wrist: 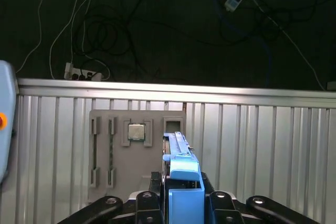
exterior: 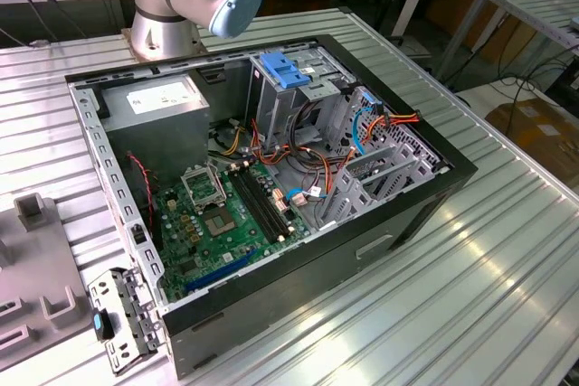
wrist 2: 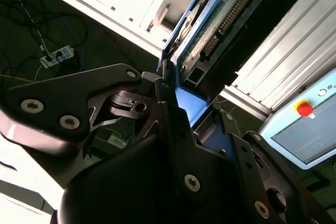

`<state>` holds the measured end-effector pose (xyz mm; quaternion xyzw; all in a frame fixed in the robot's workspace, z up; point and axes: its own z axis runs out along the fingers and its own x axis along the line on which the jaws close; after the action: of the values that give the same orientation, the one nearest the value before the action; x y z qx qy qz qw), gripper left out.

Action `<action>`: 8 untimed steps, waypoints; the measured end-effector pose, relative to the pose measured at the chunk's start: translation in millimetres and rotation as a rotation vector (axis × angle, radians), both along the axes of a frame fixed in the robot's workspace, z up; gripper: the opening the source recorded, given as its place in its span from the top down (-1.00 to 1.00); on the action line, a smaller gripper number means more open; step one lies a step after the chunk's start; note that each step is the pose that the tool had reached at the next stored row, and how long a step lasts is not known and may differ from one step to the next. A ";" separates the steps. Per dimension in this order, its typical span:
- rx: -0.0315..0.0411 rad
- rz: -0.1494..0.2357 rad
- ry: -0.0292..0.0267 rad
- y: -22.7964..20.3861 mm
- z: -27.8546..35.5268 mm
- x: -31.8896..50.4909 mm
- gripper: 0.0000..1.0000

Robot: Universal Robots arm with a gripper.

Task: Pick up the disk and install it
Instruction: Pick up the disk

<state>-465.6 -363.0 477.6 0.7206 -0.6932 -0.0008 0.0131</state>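
disk [wrist: 180, 153] on edge in hand [wrist: 181, 211], grey plate [wrist: 121, 174] beyond

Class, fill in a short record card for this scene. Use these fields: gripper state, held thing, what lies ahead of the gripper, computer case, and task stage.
Gripper state: the gripper is shut on the disk, as seen in both wrist views
Held thing: the disk sits edge-on between the fingers, with its blue side rail showing
Ahead of the gripper: a grey tray with a chip seated in it, on the ribbed metal table
Computer case: the computer case lies open on the table, green motherboard exposed
Task stage: the disk is in the gripper, not yet in the case
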 end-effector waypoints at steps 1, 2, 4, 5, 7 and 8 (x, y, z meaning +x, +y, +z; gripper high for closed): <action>0.0000 0.000 0.0000 0.0 1.7 0.0 0.26; 0.0000 0.000 0.0001 0.0 3.5 0.0 0.26; 0.0000 0.000 0.0004 0.0 7.3 0.0 0.26; 0.0000 0.000 0.0006 0.0 9.3 0.0 0.26; -0.0001 0.000 0.0009 0.0 13.4 0.0 0.26; -0.0001 0.000 0.0010 0.0 15.2 0.0 0.26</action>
<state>-465.6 -363.0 492.8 0.7206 -0.6932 -0.0011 0.0135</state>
